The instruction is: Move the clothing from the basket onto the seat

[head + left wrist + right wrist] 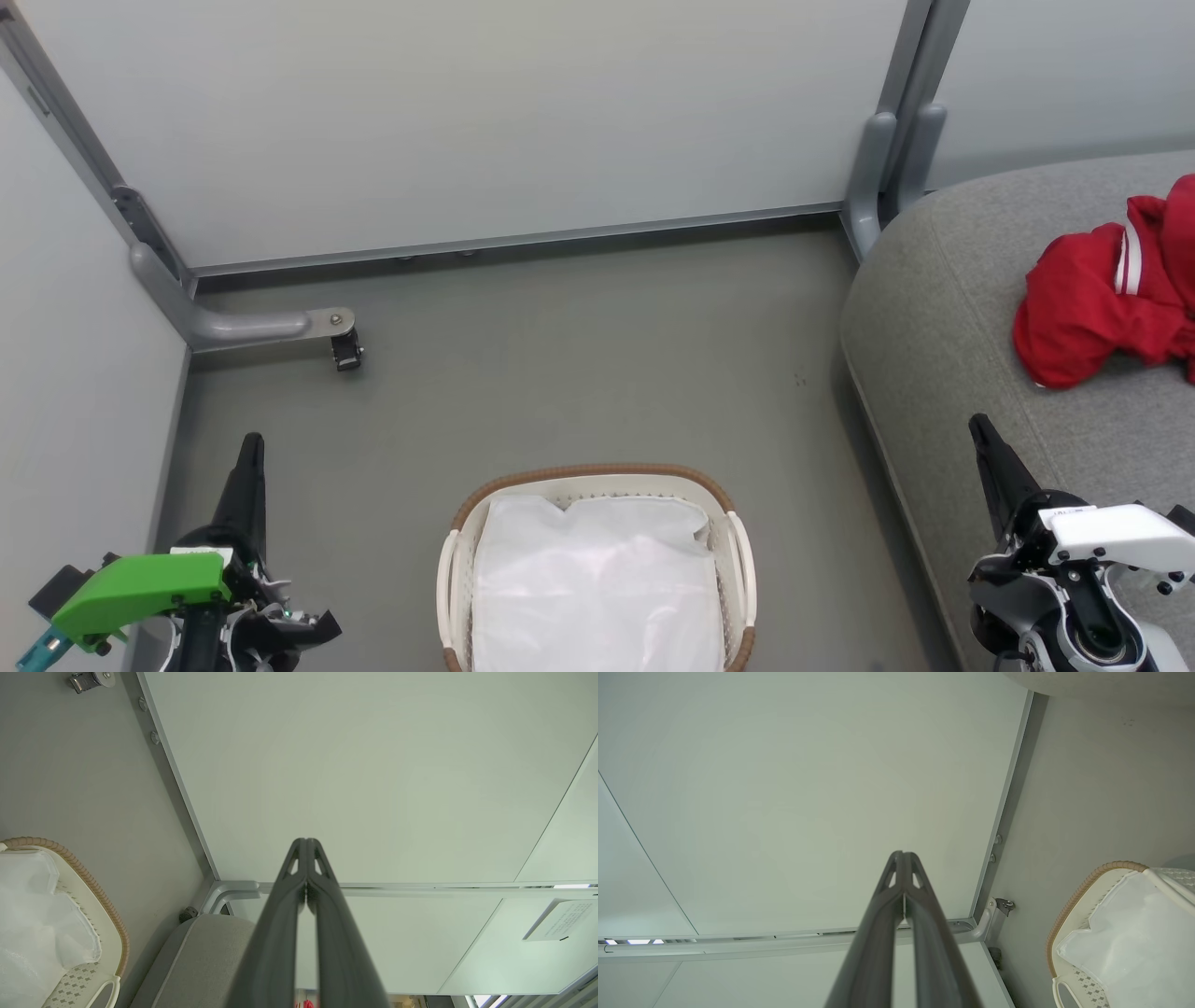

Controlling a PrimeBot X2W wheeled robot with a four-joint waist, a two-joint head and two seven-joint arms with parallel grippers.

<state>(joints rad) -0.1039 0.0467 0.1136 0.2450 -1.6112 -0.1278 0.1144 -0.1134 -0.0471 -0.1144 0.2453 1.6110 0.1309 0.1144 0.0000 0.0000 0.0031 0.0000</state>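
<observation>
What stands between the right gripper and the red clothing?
Nothing visible. The clothing already lies on the seat, with only bare seat between it and the shut right gripper.

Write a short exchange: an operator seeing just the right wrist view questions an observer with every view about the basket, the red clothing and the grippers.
Operator: The basket holds a white liner. Where is the clothing?
Observer: It lies bunched on the seat, apart from the basket.
Operator: My right gripper is shut and empty. The left?
Observer: The left gripper is shut too, with nothing between its fingers.
</observation>
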